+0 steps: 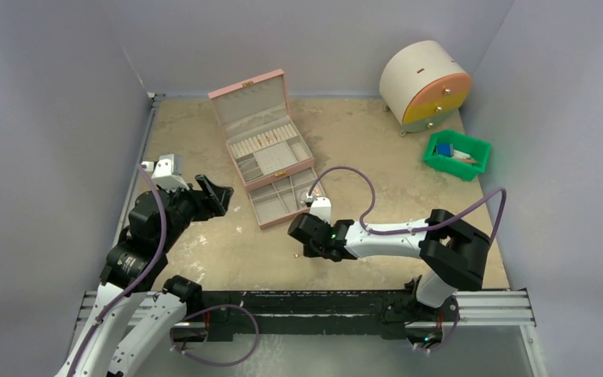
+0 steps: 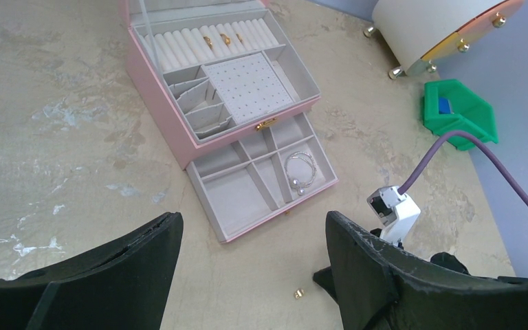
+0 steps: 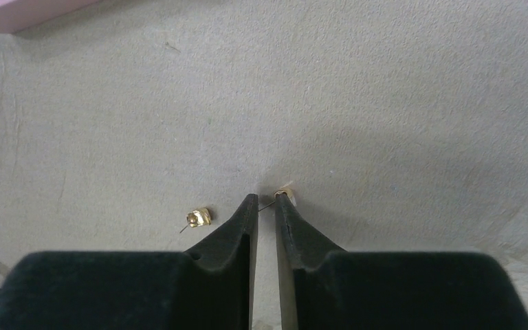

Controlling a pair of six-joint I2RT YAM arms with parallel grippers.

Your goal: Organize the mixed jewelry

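Top view: the pink box stands open in the upper middle. The right gripper is low over the table, just below the box's drawer.

Left wrist view: the left gripper is spread wide, released. The bracelet lies in a right compartment of the drawer. Three rings sit in the rolls at the top.

Right wrist view: the fingers are almost together at a gold stud in the center. I cannot tell if it is pinched. A second stud lies to their left.

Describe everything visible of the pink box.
The pink box stands open, lid raised at the back, grey-lined. Its top tray has ring rolls holding gold rings, a dotted pad and small pockets. The lower drawer is pulled out, a silvery bracelet lying in one compartment. No gripper touches it.
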